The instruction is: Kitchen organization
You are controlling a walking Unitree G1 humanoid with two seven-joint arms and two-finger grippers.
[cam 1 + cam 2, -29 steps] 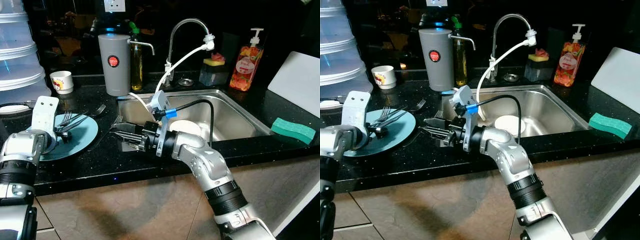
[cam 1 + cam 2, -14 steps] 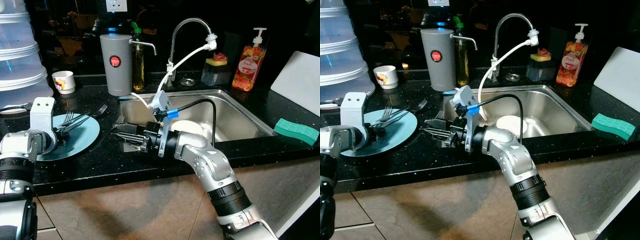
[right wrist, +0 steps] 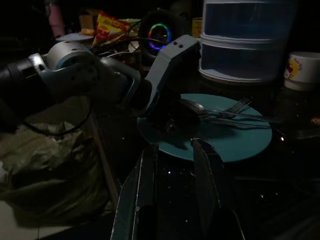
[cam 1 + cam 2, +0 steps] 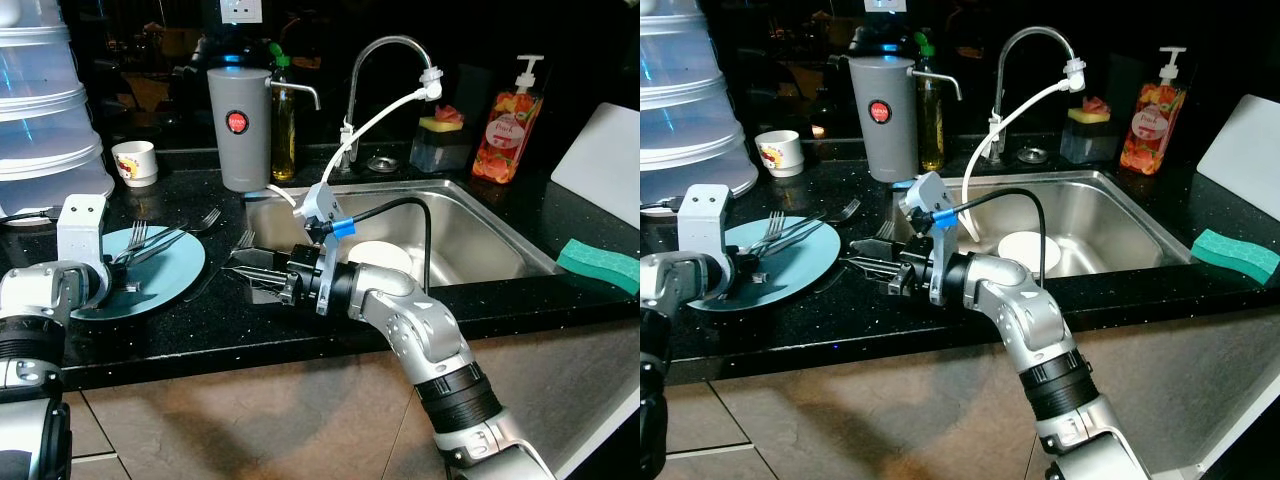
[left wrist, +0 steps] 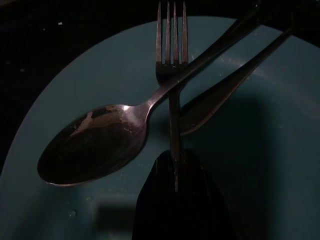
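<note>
While gripping a fork (image 5: 172, 90) on the teal plate (image 4: 170, 275):
left gripper (image 5: 175, 175) clamped at the plate's 9 o'clock; right gripper (image 4: 245, 272) hovering parted, at its 3 o'clock.

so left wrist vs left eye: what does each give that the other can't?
Left wrist: close detail. The left pincer is shut on a fork at its handle; a spoon crosses that fork, and a third handle lies beside them.

Left eye: the surroundings. The right pincer sits low over the black counter between plate and sink; also the grey canister, white cup, soap bottle and green sponge.

Both: the teal plate carrying the cutlery.
</note>
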